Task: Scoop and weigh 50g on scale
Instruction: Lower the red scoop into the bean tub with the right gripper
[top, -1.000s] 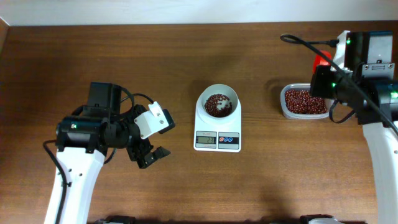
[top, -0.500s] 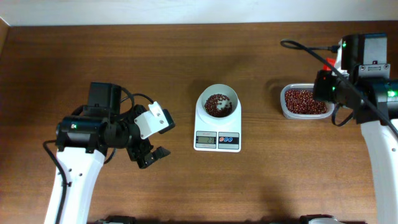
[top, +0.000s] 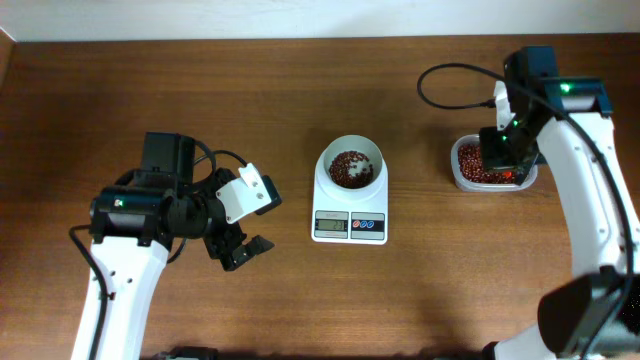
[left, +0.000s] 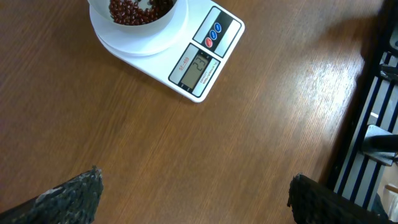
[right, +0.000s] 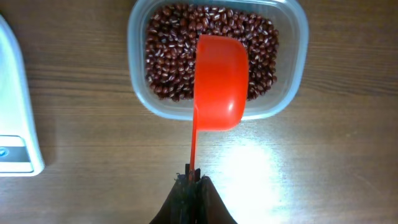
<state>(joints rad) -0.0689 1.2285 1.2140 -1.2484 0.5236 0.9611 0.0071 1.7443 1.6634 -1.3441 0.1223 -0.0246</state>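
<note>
The white scale (top: 349, 212) stands mid-table with a round white bowl (top: 350, 165) on it holding red beans. In the left wrist view the scale (left: 200, 57) and the bowl (left: 140, 18) lie at the top. My left gripper (top: 247, 218) hovers open to the left of the scale, and its fingertips (left: 87, 186) stand wide apart over bare wood. My right gripper (right: 193, 181) is shut on the thin handle of a red scoop (right: 220, 81). The scoop's cup hangs over the near half of a clear tub (right: 292, 37) full of red beans.
The tub (top: 465, 168) sits right of the scale, partly under my right arm (top: 560, 150). The scale's corner (right: 15, 124) shows at the left of the right wrist view. A black frame (left: 379, 93) runs past the table's edge in the left wrist view.
My right arm has come down over the tub, carrying the red scoop above the beans. The left arm has not moved.
</note>
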